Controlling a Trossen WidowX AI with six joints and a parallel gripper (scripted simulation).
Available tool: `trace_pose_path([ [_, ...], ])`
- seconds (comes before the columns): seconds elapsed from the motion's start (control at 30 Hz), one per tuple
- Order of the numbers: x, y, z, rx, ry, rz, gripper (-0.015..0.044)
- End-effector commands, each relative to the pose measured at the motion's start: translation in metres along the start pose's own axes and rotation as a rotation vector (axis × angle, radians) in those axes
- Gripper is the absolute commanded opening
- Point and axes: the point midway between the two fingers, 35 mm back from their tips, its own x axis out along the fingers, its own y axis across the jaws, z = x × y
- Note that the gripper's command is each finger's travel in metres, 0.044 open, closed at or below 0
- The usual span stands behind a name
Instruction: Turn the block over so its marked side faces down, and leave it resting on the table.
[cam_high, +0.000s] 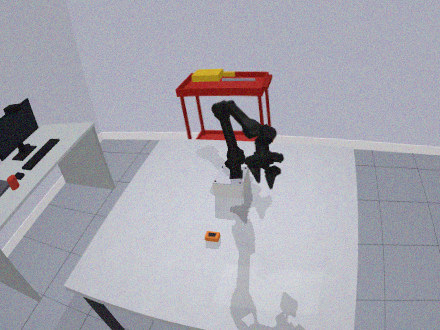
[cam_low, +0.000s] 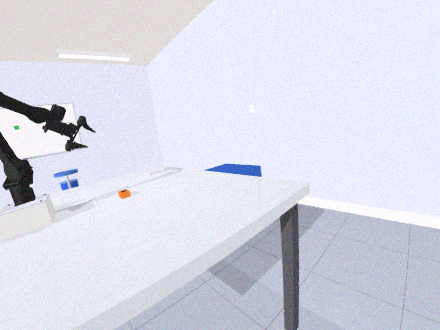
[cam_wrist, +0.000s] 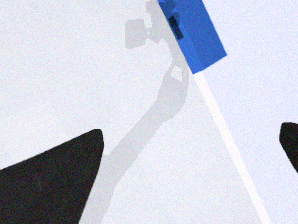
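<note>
The block (cam_high: 212, 239) (cam_low: 124, 195) is small and orange and rests flat on the white table (cam_high: 150, 225) (cam_low: 175, 235), in front of the arm's base. A dark mark shows on its upper face in the top and exterior views. My gripper (cam_high: 265, 184) (cam_low: 91, 139) (cam_wrist: 189, 134) is open and empty, with its fingers wide apart. It is raised well above the table, to the right of the block in the top view and to its left in the exterior view. The block is not in the wrist view.
The arm's pale base box (cam_high: 228, 192) (cam_low: 25, 220) stands on the table. Behind it is a red cart (cam_high: 225, 92) carrying a yellow item (cam_high: 207, 75). A desk with a monitor (cam_high: 17, 127) is at the left. A blue object (cam_low: 237, 170) (cam_wrist: 207, 45) is beyond the table edge.
</note>
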Motion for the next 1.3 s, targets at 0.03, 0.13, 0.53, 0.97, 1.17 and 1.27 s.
trace_pose_path([
  [0.03, 0.054, -0.008, -0.062, 0.159, 0.267, 0.116, 0.044],
  [0.13, 0.078, -0.012, -0.104, 0.273, 0.418, 0.179, 0.044],
  [0.53, 0.114, -0.017, -0.249, 0.902, 0.865, 0.377, 0.044],
  [0.97, 0.133, 0.011, -0.303, 1.125, 1.011, 0.411, 0.044],
  [1.17, 0.141, 0.021, -0.306, 1.125, 1.011, 0.411, 0.044],
  [1.27, 0.142, 0.023, -0.307, 1.125, 1.011, 0.411, 0.044],
])
